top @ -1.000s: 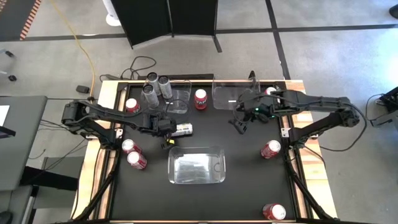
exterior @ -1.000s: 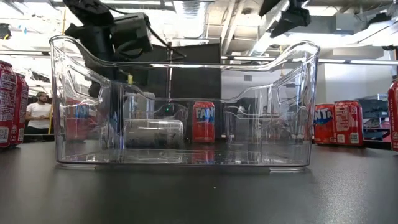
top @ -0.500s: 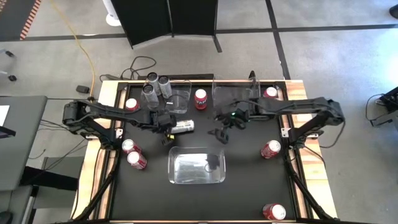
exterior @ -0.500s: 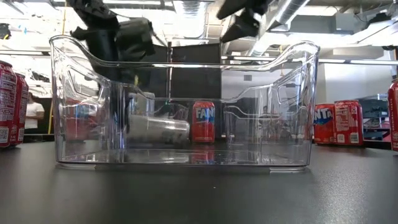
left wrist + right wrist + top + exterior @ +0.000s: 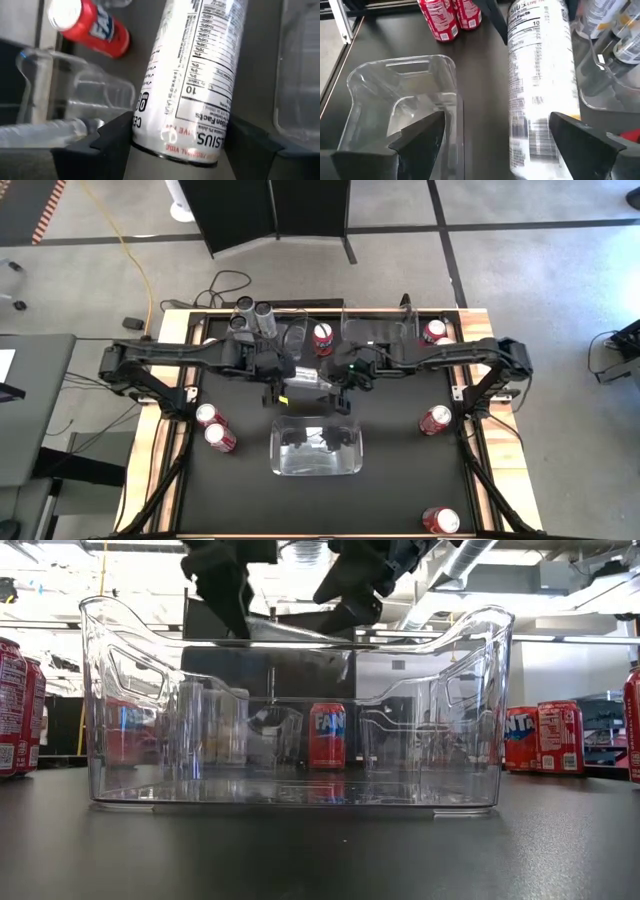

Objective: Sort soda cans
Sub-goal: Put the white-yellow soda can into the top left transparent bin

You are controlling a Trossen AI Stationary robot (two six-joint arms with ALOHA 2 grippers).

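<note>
From above, the left claw (image 5: 283, 383) and the right claw (image 5: 338, 383) meet over the middle of the black bench (image 5: 400, 470), with a silver can (image 5: 305, 381) lying on its side between them. Just nearer stands a clear bin (image 5: 350, 465) with nothing in it. Toward the far edge, three grey cans (image 5: 252, 318) stand upright at a second clear bin (image 5: 290, 340), though whether they are inside it or beside it I cannot tell; a red can (image 5: 322, 337) stands between that bin and a third clear bin (image 5: 380, 332). Two red cans (image 5: 214, 427) stand at the left, one (image 5: 434, 420) at the right, one (image 5: 440, 521) at the near right corner, and another (image 5: 433, 331) at the far right. At bench height, the empty near bin (image 5: 480, 720) fills the view, both claws hang dark above its rim, and an upright red can (image 5: 326, 736) shows through its walls. The left wrist view shows the silver can (image 5: 195, 75) clamped between the left claw's fingers (image 5: 107, 140), above the bench. The right wrist view shows the same can (image 5: 540, 85) lying between the right claw's fingers (image 5: 420, 135), which stand wide apart, not touching it, with the empty bin (image 5: 355, 85) beside.
</note>
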